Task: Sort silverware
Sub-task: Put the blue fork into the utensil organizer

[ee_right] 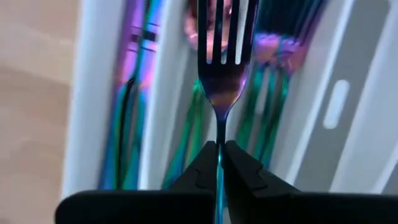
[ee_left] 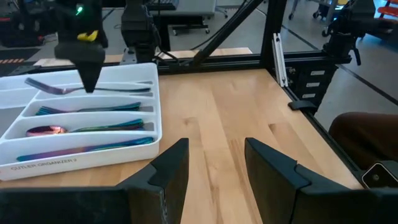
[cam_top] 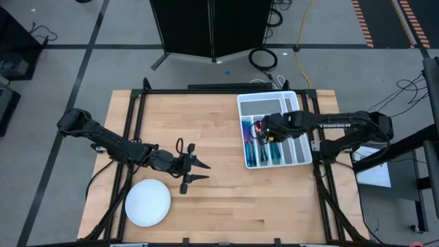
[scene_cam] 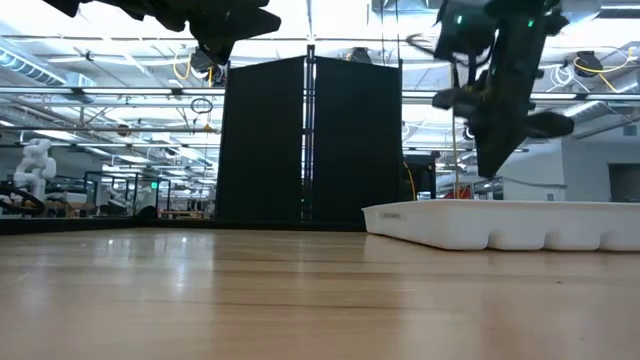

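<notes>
The white divided tray [cam_top: 241, 103] stands at the table's far right. Iridescent silverware [ee_left: 87, 129] lies sorted in its long compartments. Above the tray hangs my right gripper [ee_right: 219, 146], shut on a rainbow fork [ee_right: 221, 74]. The left wrist view shows that fork [ee_left: 118, 89] level above a far compartment. My left gripper [ee_left: 214, 168] hovers open over the table's middle [cam_top: 200, 171], with nothing between its fingers, pointing toward the tray. My right gripper pinches the fork's thin neck [ee_right: 219, 127], just behind the tines, between its two fingertips. The fingers come from above, pointing steeply down, and lie across the fork. The fork hangs level, clear of the tray, tines ahead of the fingers.
A round white plate [cam_top: 147, 202] sits near the front left, just in front of my left gripper. Bare wood lies between the plate and the tray. A black metal frame [ee_left: 283, 59] rims the table. A tall dark panel [scene_cam: 310, 140] stands behind the far edge.
</notes>
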Tool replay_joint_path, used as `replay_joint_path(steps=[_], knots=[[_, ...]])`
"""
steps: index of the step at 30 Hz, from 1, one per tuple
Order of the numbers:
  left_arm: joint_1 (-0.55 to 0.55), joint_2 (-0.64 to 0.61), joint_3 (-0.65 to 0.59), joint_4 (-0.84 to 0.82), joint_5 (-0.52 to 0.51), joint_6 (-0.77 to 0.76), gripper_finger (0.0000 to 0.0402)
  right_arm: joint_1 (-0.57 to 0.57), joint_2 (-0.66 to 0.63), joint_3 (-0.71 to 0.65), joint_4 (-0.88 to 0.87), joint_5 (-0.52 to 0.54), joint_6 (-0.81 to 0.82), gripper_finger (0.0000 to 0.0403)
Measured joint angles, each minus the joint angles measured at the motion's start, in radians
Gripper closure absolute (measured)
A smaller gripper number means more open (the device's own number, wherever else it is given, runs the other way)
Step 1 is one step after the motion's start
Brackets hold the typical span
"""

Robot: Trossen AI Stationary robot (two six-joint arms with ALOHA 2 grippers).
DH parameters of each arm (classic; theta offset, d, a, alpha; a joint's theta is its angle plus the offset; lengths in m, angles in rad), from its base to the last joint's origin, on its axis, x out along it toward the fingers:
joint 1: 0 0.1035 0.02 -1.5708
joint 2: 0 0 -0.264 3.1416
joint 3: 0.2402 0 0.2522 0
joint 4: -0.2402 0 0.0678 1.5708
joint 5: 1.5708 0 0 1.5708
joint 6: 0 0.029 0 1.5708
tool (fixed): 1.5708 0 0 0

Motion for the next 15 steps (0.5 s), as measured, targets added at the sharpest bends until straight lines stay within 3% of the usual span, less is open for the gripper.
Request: replay_joint_path(steps=[15], knots=[[0.0,0.0,0.0,-0.005,0.0,0.004,0.0244,-0.212,0.1,-0.041,0.043,-0.032,-0.112,0.0403]])
